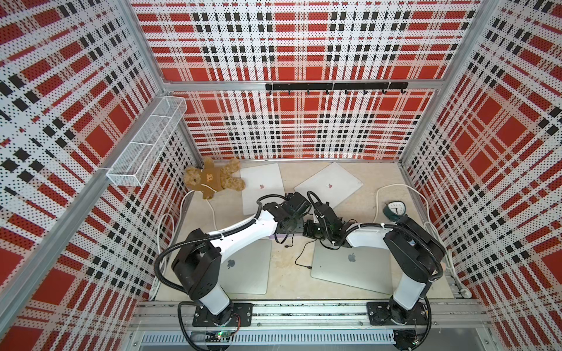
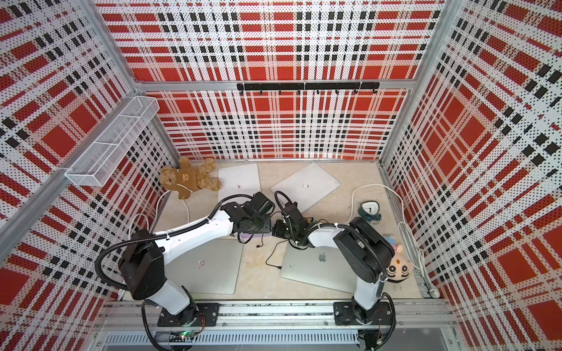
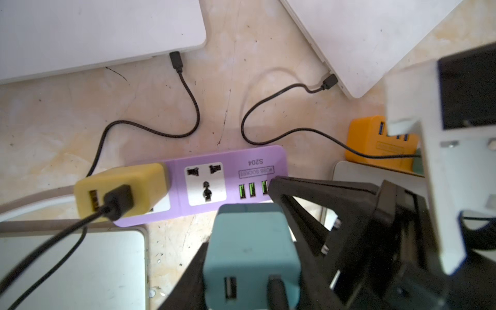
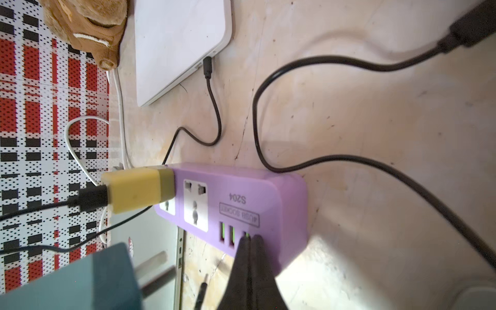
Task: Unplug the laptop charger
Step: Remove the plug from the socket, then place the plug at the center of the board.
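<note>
My left gripper (image 3: 249,268) is shut on a teal laptop charger (image 3: 252,241), with a black cable in its rear port. The charger hangs just off the purple power strip (image 3: 228,161), and its metal prongs (image 4: 155,280) show bare in the right wrist view. The strip's middle socket (image 3: 205,183) stands empty. My right gripper (image 4: 251,239) is shut with nothing in it, its tips pressing on the strip's USB end (image 4: 268,209). A yellow charger (image 3: 123,190) stays plugged in at the strip's other end. In both top views the arms hide the strip.
Closed laptops lie around the strip: two at the back (image 1: 262,185) (image 1: 330,185), two at the front (image 1: 246,267) (image 1: 352,267). Black cables run to the back two. An orange charger (image 3: 381,145), a teddy bear (image 1: 213,179) and a clock (image 1: 395,209) are nearby.
</note>
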Controlling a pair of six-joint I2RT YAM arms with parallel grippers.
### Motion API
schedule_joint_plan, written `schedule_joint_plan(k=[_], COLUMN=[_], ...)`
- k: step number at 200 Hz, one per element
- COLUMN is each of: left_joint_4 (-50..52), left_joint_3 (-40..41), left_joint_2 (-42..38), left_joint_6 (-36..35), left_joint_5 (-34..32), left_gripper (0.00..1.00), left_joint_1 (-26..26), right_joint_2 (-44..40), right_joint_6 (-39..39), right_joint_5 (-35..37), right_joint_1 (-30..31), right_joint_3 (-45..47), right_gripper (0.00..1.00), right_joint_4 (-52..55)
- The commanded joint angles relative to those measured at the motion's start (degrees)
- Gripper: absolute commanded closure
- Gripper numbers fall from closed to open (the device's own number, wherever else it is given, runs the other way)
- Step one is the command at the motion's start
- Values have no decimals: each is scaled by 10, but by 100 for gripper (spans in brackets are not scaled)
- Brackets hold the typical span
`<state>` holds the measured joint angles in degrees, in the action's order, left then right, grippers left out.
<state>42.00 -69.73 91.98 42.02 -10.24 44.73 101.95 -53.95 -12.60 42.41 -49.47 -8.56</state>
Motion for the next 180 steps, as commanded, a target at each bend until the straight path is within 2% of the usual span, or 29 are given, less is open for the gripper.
schedule_joint_plan(k=[1, 44, 75, 117, 137, 180], left_joint_4=[-6, 0, 11, 7, 0, -60], left_joint_3=[6, 37, 63, 117, 146, 230], left_joint_2=[-28, -60, -98, -141, -155, -183], left_joint_6=[2, 15, 37, 92, 122, 184], left_joint_5=[9, 4, -11, -37, -54, -79], left_gripper=[100, 100, 100, 100, 100, 100], left_joint_1=[-4, -3, 10, 58, 88, 141], right_joint_2=[8, -23, -53, -88, -109, -148], right_joint_6=[14, 10, 1, 4, 15, 84], right_joint_5=[-19, -53, -49, -54, -23, 83], right_joint_1=[7, 8, 8, 8, 8, 4], right_joint_3=[14, -18, -34, -50, -57, -99], right_gripper=[98, 95, 95, 94, 92, 91], right_joint_4=[130, 107, 96, 76, 90, 210])
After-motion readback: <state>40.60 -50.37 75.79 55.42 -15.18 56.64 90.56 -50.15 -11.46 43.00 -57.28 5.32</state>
